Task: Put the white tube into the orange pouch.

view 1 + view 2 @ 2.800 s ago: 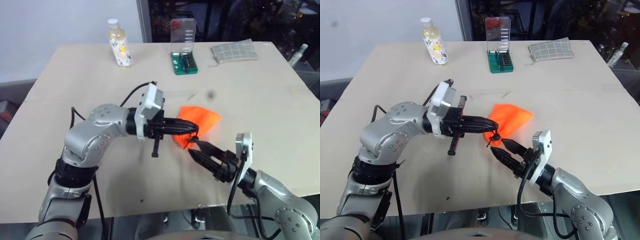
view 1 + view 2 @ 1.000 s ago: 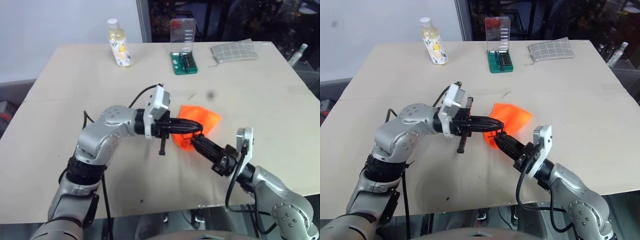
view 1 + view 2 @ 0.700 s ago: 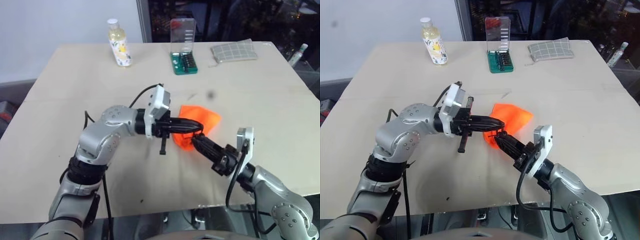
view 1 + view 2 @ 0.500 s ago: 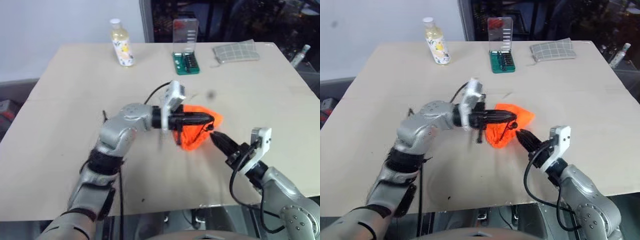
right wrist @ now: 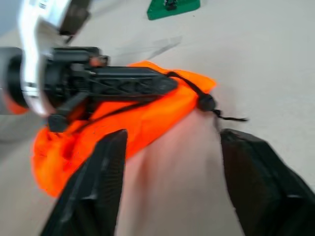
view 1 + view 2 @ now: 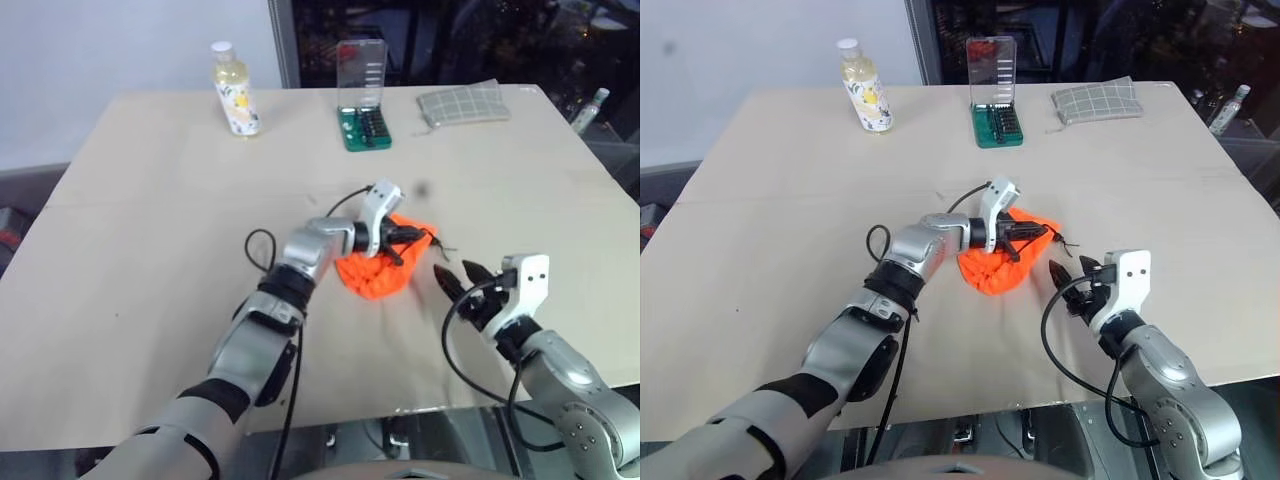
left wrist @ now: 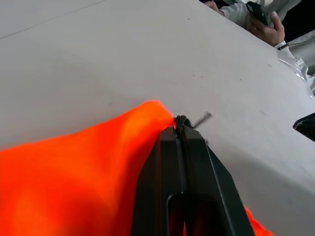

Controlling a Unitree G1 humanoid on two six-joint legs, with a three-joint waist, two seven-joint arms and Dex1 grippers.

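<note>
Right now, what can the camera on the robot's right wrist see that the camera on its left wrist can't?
The right wrist view alone has a corner of the green bit case and both fingers of the open right gripper. The left wrist view alone has a person's hand holding a phone past the table's far edge. Both show the orange pouch, its black cord and the shut left gripper pinching the cord.

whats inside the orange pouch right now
Cannot tell. The orange pouch lies bunched on the table, its fabric covering whatever it holds. The left gripper is shut on its cord end.
</note>
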